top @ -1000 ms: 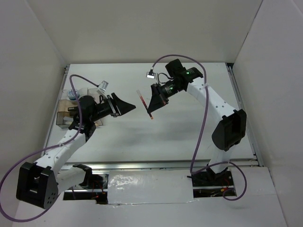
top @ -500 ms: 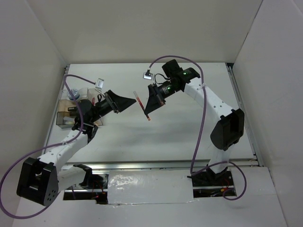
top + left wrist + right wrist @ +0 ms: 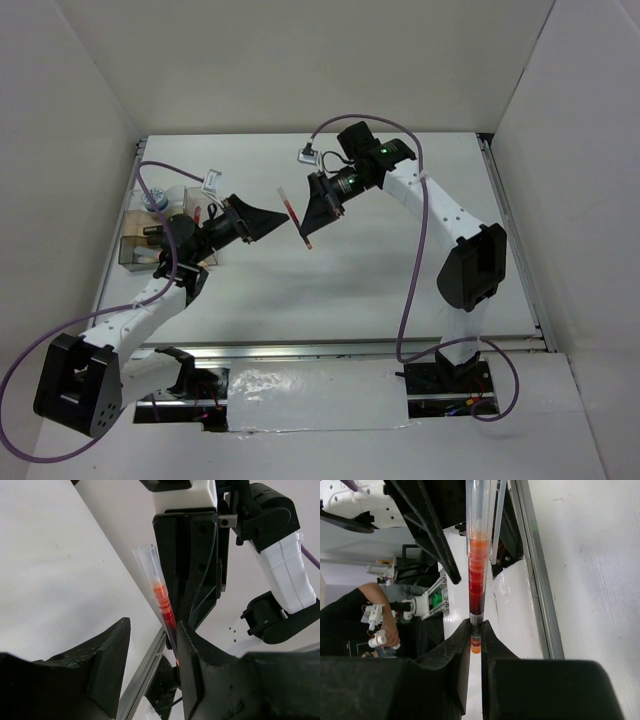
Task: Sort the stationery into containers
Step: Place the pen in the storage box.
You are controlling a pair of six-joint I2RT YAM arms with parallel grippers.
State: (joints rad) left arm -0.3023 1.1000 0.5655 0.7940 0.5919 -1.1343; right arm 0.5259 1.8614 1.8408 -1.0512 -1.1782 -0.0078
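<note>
Red pen point(image 3: 295, 219), gripped by right jaws

bright, even light; soft shadows; sharp focus.

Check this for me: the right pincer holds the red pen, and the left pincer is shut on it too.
Wrong on the left pincer: it is open, not shut. The left wrist view shows its fingers spread apart, with the red pen between them. The right pincer does hold the pen.

White table point(image 3: 350, 290), plain white walls point(image 3: 300, 60)
</note>
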